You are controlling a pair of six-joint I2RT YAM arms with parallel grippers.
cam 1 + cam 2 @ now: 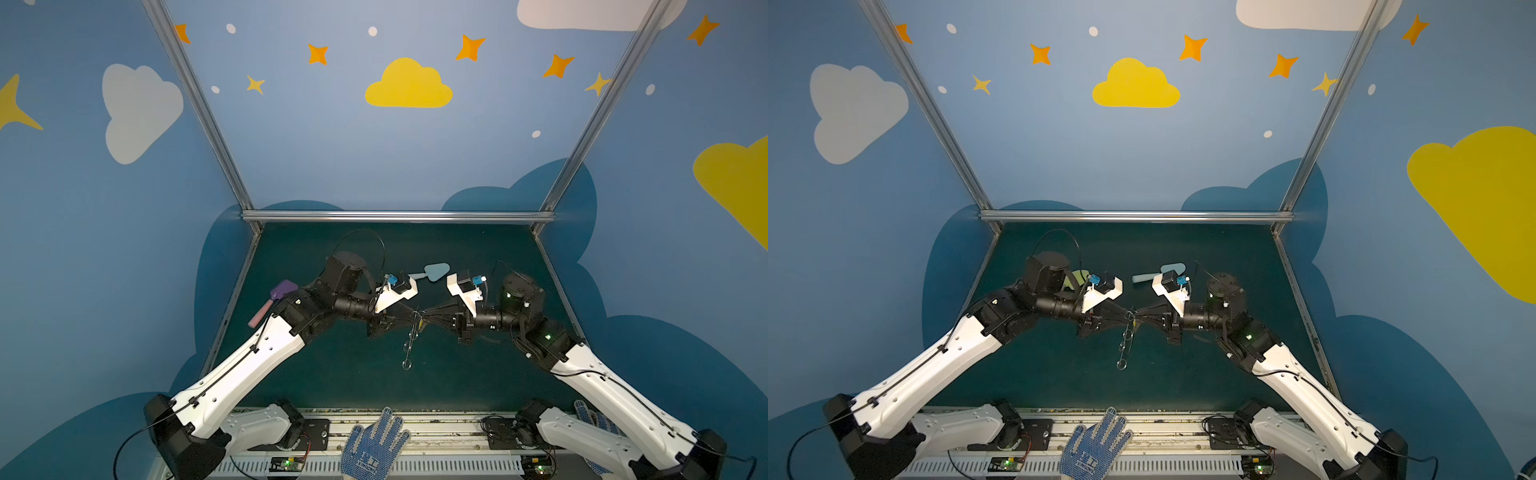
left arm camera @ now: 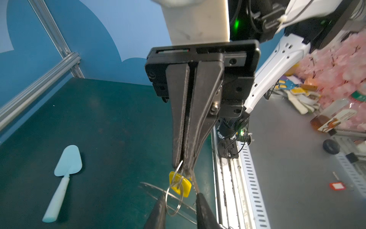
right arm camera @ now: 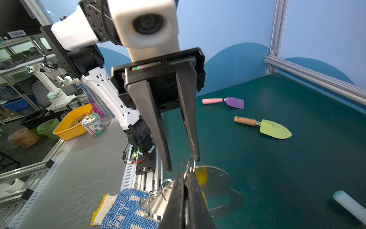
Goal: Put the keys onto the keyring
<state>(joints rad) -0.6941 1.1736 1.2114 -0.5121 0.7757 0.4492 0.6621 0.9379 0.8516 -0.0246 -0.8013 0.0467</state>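
Note:
Both grippers meet tip to tip in mid-air over the green mat. My right gripper [image 3: 185,174] [image 1: 427,320] is shut on the edge of the keyring [image 3: 219,178], a flat grey plate with an oval cutout. The plate hangs edge-on below the tips in both top views [image 1: 409,345] [image 1: 1124,345]. The keys' yellow tag [image 2: 181,187] and a split ring [image 2: 174,200] dangle at the right fingertips, against the plate. My left gripper [image 2: 181,195] [image 3: 182,164] is open, with its fingers either side of that ring and tag. One left fingertip [image 3: 196,157] sits by the ring.
Toy shovels lie on the mat: a light blue one [image 1: 436,272] behind the grippers, a purple one with a pink handle [image 3: 234,102], and a green one with a wooden handle [image 3: 275,129]. A blue-dotted work glove [image 1: 374,444] rests on the front rail. Aluminium frame bars edge the mat.

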